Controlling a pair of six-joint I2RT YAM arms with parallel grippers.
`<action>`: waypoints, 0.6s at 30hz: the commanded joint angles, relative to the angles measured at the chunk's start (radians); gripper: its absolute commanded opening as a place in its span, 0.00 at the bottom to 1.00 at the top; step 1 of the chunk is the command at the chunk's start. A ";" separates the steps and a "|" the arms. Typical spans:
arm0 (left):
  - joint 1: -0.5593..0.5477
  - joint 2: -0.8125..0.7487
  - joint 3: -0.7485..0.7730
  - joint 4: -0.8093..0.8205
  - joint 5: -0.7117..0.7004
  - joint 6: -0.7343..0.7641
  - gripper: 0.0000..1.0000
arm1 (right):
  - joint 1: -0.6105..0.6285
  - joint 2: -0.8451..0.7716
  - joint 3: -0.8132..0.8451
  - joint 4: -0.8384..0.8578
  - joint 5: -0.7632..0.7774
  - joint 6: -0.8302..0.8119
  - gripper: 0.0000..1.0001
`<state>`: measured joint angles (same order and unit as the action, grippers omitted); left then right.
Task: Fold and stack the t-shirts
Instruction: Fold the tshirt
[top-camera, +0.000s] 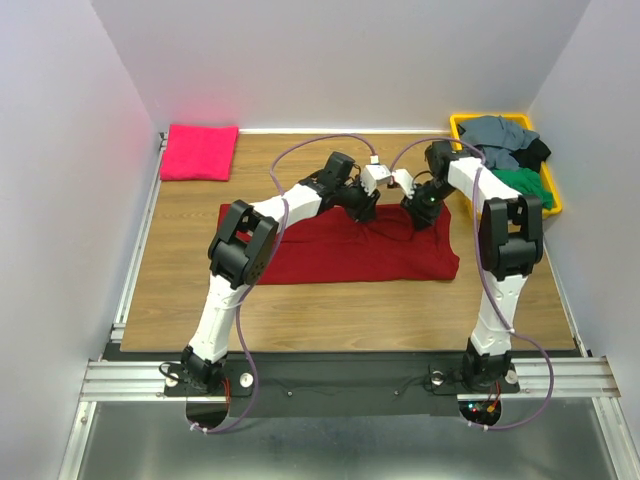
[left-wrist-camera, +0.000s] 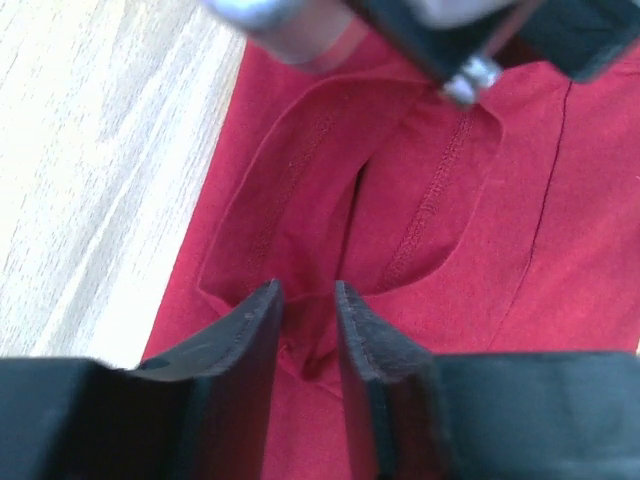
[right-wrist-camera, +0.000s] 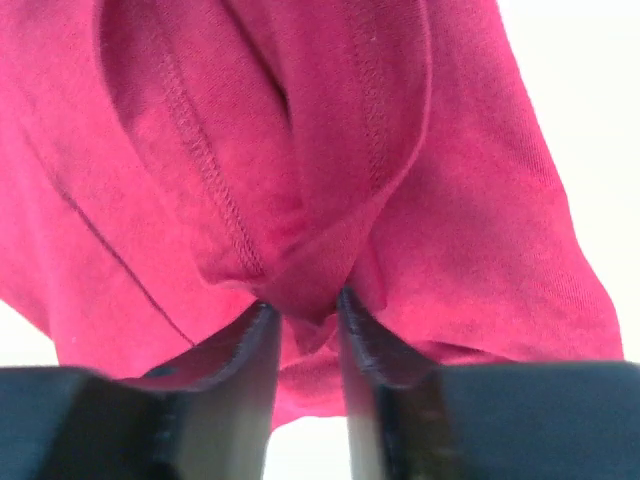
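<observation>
While flat, t-shirt (top-camera: 350, 258) in right gripper (right-wrist-camera: 305, 308)

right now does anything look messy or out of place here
Only the yellow bin at far right: its heap of unfolded shirts spills over the rim. The red t-shirt lies spread out and the pink t-shirt sits neatly folded.

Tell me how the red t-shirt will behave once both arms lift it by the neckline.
Probably floppy: the red t-shirt puckers where the right fingers pinch its neckline. Likely to sag between the two grips, since it lies wide across the table. The thin knit looks light; a small pinch may slip.
</observation>
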<state>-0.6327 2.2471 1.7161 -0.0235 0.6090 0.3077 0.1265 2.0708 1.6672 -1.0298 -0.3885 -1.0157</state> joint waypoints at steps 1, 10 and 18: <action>-0.007 -0.014 0.025 0.004 -0.009 -0.010 0.35 | 0.012 0.012 0.063 0.057 -0.032 0.040 0.29; 0.021 -0.037 -0.007 0.019 -0.005 -0.039 0.01 | -0.007 0.034 0.095 0.070 -0.016 0.166 0.01; 0.077 -0.044 -0.023 0.077 0.035 -0.113 0.00 | -0.056 0.063 0.091 0.068 -0.042 0.282 0.01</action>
<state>-0.5869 2.2471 1.7020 -0.0101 0.6044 0.2455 0.1047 2.1059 1.7290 -0.9806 -0.4026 -0.8055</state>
